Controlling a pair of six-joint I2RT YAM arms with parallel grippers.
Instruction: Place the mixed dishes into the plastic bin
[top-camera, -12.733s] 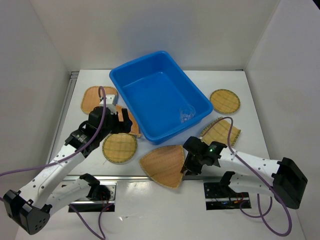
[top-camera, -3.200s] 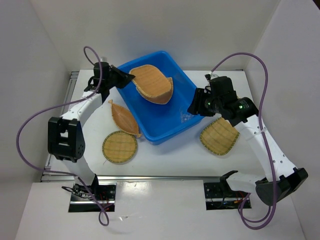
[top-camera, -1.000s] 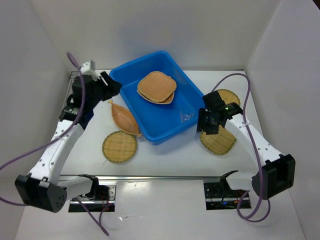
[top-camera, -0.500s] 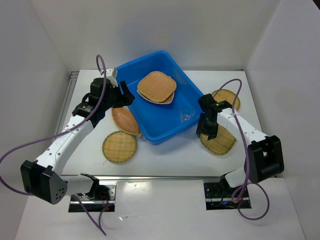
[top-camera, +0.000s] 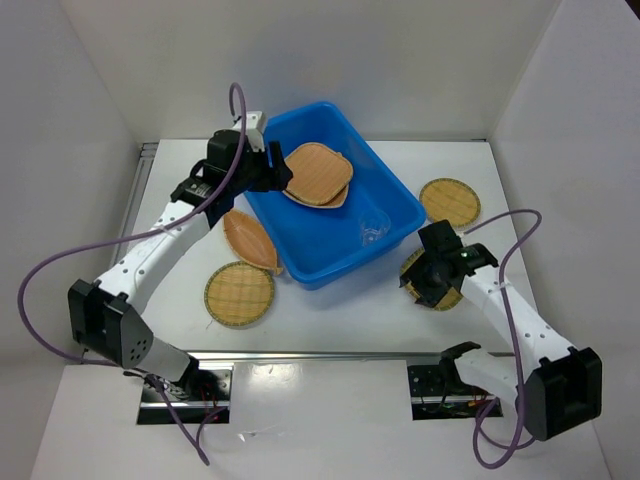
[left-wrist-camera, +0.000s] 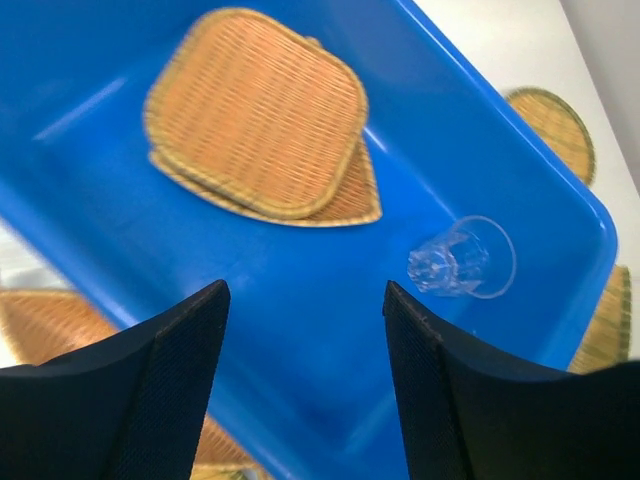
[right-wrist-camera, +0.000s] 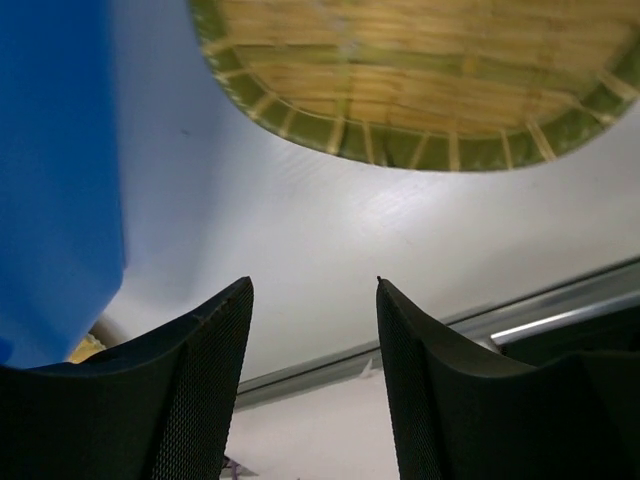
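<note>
The blue plastic bin (top-camera: 312, 235) stands mid-table. In it lie two stacked woven trays (top-camera: 318, 176) and a clear cup (top-camera: 372, 230) on its side. My left gripper (top-camera: 277, 172) is open and empty above the bin's left rim; its wrist view shows the bin floor (left-wrist-camera: 300, 260), the stacked trays (left-wrist-camera: 258, 125) and the cup (left-wrist-camera: 465, 260). My right gripper (top-camera: 422, 282) is open and empty, low over the near edge of a fan-shaped tray (top-camera: 447, 288), which fills the top of the right wrist view (right-wrist-camera: 430, 80).
On the table outside the bin lie a leaf-shaped tray (top-camera: 250, 240) left of it, a round tray (top-camera: 239, 293) at the front left and a round tray (top-camera: 449, 202) at the right. The bin wall (right-wrist-camera: 55, 170) is close on my right gripper's left.
The left gripper has moved toward the far side, along the bin's left rim. The right gripper has moved away from the near edge, over the fan-shaped tray. The left stays open; the right is wider open than before.
</note>
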